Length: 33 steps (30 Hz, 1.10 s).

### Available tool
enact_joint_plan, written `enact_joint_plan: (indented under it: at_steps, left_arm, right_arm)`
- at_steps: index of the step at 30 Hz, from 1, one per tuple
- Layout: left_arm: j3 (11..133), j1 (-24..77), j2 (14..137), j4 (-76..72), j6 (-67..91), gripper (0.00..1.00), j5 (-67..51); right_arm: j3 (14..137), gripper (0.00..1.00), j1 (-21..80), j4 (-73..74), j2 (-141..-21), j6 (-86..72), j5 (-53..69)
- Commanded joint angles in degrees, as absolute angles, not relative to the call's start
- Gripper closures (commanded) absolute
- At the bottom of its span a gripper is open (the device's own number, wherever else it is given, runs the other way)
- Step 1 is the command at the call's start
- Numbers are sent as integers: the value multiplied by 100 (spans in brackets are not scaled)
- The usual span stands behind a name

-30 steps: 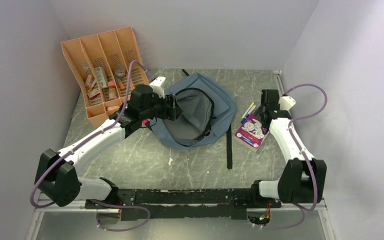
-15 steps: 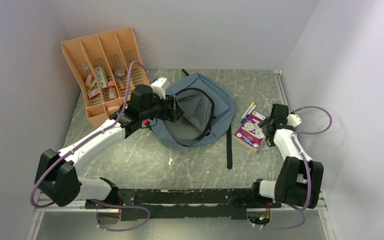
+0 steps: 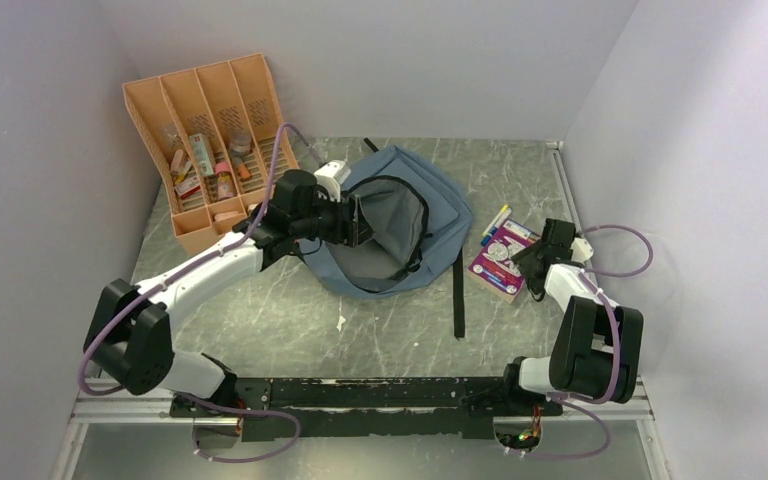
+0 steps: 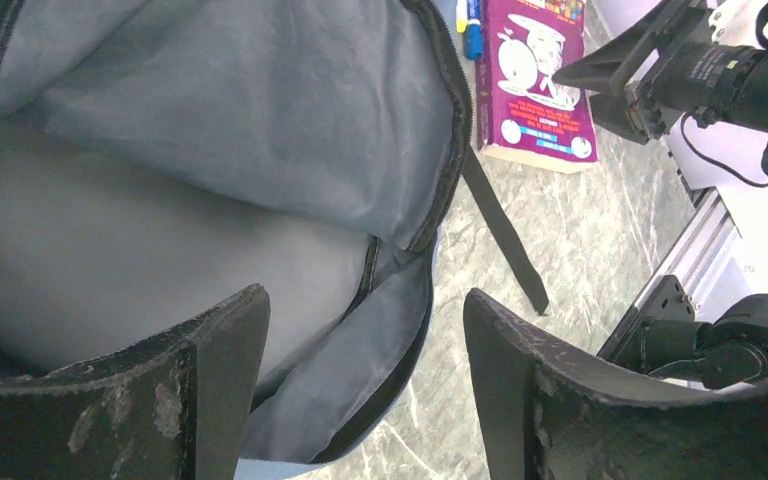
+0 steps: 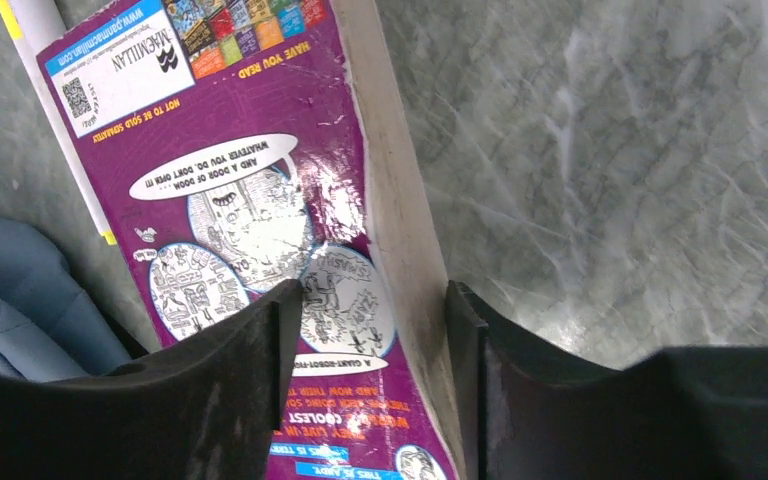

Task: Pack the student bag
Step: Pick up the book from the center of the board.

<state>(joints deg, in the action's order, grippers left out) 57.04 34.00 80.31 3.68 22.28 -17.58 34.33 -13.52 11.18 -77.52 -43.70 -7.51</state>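
The left hand (image 4: 360, 310) is mostly open and empty over the student bag (image 3: 440, 205), frame centre; the right hand (image 5: 368, 300), open, straddles one edge of the purple book (image 5: 240, 190) at right.

In the top view the left edge of the backpack (image 3: 430, 215) is covered by the left pincer (image 3: 353, 222), and whether the fabric is touched cannot be told. The things in the orange rack (image 3: 185, 95) at the far left corner of the counter (image 3: 280, 310) are too small to be named. The book (image 3: 498, 262) is partly covered by the right pincer (image 3: 532, 258). In the right wrist view its near end is cut off by the lower edge, and only a strip of the pens (image 5: 57, 90) is seen.
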Motion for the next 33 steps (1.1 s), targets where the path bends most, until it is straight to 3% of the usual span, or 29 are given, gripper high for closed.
enact_joint_plan:
  at_steps: [1, 10, 15, 25, 33]
  left_arm:
    - [6198, 3621, 8313, 473, 2134, 26, -1807]
    - [7384, 4443, 9378, 595, 2223, 26, -1777]
    - [8270, 4758, 10334, 609, 2364, 26, -1968]
    - [10022, 5123, 12080, 639, 2605, 26, -2480]
    - [11461, 5355, 13298, 1523, 2569, 25, -2338]
  right_arm:
    - [3257, 50, -1440, 803, -7847, -4407, -576]
    - [2753, 88, -1476, 501, -7460, -4601, -372]
    - [2675, 100, -1485, 529, -7240, -4580, -181]
    - [2500, 100, -1485, 853, -6399, -4528, 175]
    - [2410, 100, -1485, 1481, -5976, -4676, -634]
